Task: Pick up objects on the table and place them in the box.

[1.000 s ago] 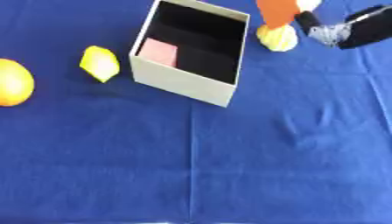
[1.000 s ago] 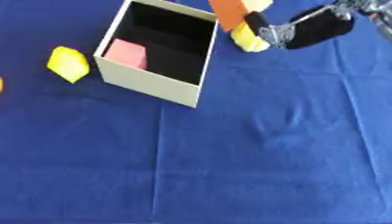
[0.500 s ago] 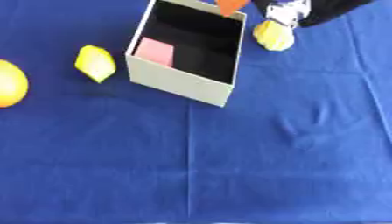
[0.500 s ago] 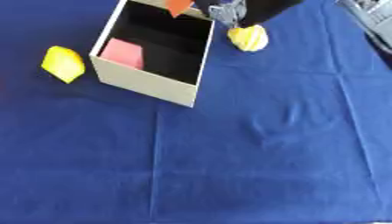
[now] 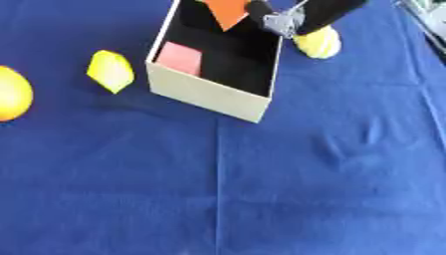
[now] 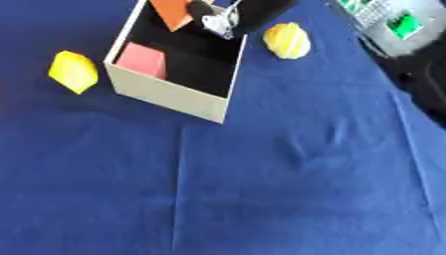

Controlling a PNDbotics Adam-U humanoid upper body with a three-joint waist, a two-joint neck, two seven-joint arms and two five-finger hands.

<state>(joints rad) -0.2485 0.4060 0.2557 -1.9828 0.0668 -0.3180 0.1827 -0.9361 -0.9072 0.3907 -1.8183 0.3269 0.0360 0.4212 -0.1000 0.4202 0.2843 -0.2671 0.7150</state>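
An open cream box (image 5: 205,94) with a black inside stands at the upper middle of the blue cloth. A pink block (image 5: 180,57) lies in its left part. My right hand (image 5: 294,19) comes in from the top right and is over the box's far right rim, shut on a flat orange piece (image 5: 228,11) that hangs above the box's opening. A yellow ball (image 6: 286,40) lies on the cloth just right of the box, beside the hand. Left of the box are a yellow block (image 5: 111,71) and an orange fruit (image 5: 10,93). My left hand does not show.
A grey part of my right arm, with green on it, shows at the top right corner, above the cloth. The blue cloth (image 5: 261,189) spreads flat across the lower half of the view.
My right hand has carried the orange piece leftward, from beside the yellow ball to over the box opening. The things on the cloth have not shifted, so the camera has not moved.
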